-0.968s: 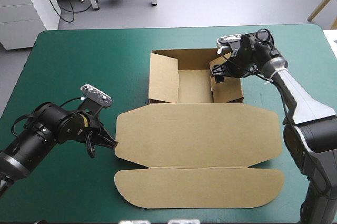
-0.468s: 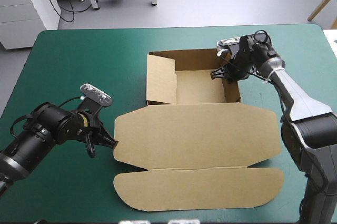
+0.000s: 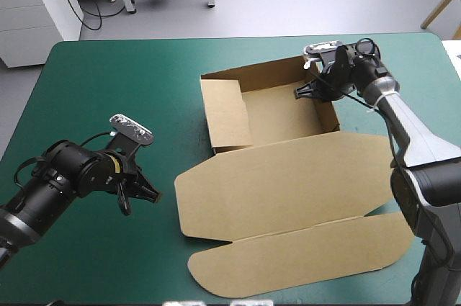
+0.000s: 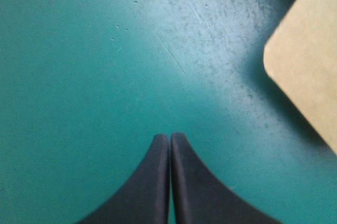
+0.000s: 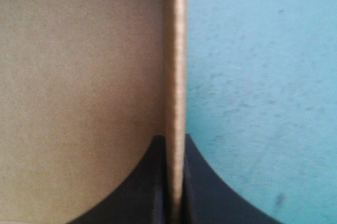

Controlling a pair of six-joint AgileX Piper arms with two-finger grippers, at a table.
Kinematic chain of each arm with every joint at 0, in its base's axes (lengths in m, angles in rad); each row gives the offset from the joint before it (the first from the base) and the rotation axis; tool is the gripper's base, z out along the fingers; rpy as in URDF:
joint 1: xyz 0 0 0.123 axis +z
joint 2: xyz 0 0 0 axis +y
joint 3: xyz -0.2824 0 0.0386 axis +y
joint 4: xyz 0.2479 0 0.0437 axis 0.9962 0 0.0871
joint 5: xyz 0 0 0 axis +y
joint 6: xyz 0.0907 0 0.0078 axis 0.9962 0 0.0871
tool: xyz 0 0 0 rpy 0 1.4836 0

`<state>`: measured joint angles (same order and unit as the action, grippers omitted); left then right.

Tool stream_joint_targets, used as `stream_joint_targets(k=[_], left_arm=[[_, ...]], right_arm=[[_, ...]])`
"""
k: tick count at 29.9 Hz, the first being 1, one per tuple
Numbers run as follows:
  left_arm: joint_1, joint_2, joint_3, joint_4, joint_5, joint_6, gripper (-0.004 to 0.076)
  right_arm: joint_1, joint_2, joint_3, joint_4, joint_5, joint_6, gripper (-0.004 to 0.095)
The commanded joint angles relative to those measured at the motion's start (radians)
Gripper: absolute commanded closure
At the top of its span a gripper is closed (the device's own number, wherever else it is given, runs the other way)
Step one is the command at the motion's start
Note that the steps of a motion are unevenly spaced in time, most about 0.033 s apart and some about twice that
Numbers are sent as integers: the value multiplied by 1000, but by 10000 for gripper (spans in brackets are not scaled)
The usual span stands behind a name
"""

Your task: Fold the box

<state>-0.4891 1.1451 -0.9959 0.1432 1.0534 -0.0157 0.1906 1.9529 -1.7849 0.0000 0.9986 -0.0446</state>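
I can read no text, label or number from my station. The box [image 3: 288, 176] shows me only plain brown board, the cover [image 3: 108, 68] only teal-green.

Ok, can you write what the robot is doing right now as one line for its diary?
box: open tray, lid flat | right gripper: shut on box wall | left gripper: shut, empty, over teal-green cover, apart from box

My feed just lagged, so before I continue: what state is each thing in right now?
Box: open tray, walls raised, askew on the table.
Lid: flat on the table, unfolded.
Left gripper: shut, empty, clear of the lid's corner.
Right gripper: shut on the box's right wall.
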Motion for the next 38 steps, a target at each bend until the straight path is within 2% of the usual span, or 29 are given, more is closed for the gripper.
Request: stream_joint_targets(k=[1,11,16,23,31,34,38], left_arm=[[-7,-23,-25,4,-23,-13,734],[-7,-23,-25,33,17,-13,734],[-7,-23,-25,53,28,-13,734],[-7,-23,-25,66,28,-13,734],[-7,-23,-25,66,30,-37,734],[-7,-23,-25,66,37,-60,734],[-7,-23,-25,64,41,-83,734]], right_arm=[[-77,-86,-46,-68,-48,-18,927],[-376,-86,-63,-66,-36,-51,927],[-476,-84,-63,-56,-38,-51,927],[-566,-84,-61,-58,-35,-52,927],[-600,-84,-61,-59,-57,-47,905],[-600,-84,-61,-69,-76,-47,772],[-600,-84,-61,-75,-95,-25,428]])
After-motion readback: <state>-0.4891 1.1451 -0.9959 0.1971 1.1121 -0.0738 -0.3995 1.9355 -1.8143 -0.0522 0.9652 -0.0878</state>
